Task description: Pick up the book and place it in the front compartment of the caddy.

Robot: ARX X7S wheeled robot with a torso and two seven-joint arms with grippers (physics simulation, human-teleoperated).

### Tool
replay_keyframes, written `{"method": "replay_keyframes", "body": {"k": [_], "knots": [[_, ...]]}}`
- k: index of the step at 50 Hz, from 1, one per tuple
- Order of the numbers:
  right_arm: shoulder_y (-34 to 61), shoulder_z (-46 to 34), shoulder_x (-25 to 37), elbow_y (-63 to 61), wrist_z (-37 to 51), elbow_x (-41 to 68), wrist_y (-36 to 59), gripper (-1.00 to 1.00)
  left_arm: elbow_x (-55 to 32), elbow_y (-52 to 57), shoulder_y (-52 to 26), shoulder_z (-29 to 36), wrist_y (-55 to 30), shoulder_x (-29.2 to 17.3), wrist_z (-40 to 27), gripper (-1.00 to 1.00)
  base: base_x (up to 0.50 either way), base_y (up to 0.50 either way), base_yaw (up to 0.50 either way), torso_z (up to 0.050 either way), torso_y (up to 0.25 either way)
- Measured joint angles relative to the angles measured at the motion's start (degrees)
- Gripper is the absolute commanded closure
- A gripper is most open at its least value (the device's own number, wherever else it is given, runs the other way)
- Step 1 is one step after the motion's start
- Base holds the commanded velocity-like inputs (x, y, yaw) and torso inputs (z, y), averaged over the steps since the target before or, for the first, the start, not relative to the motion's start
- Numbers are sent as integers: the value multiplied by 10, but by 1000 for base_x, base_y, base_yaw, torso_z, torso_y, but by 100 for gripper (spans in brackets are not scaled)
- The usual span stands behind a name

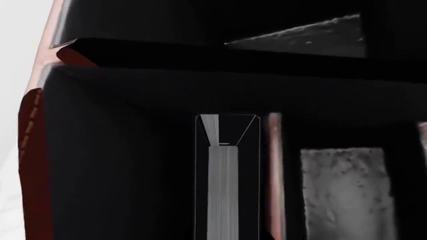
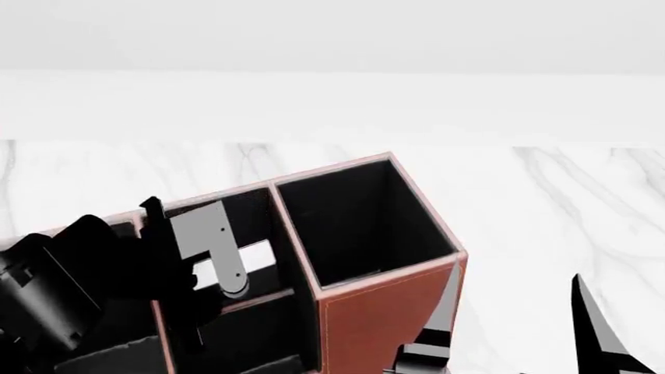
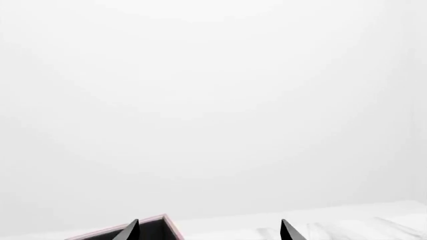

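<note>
Left wrist view alone showed the book (image 1: 223, 190) upright inside the caddy (image 2: 385, 319); left gripper's state could not be told. Right gripper (image 3: 208, 231) stood spread.

Head cam sits high, looking forward and down over the caddy (image 2: 390, 312) on the marble table (image 2: 561, 202); left arm at pic's left, right gripper (image 2: 519, 327) tips at lower right. Left wrist cam is v. close, aimed straight down into a dark compartment of the caddy (image 1: 40, 150). Right wrist cam faces outward, near level, mostly blank white wall, w/ just a corner of caddy rim (image 3: 157, 220) and table edge. All 3 views share the caddy.
</note>
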Motion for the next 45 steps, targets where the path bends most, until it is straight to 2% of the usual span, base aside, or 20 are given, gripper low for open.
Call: {"method": "replay_keyframes", "body": {"k": [7,8,33,38,45], "knots": [[0,-1,0,1,1,0,-1,-100,18,-4,2,-17,2,3,0,100,0,0,0,0,1],[0,-1,0,1,1,0,-1,-100,21,-4,3,-20,2,3,0,-100,0,0,0,0,0],[1,-4,4,-3,4,2,-1,-100,64,4,-3,-92,-4,7,-4,-100,0,0,0,0,0],[2,-5,4,-5,5,3,0,-100,65,60,5,-96,-31,-14,-13,-100,0,0,0,0,0],[3,-6,5,-9,6,4,2,-100,60,195,22,-99,-100,-65,-34,-100,0,0,0,0,0]]}}
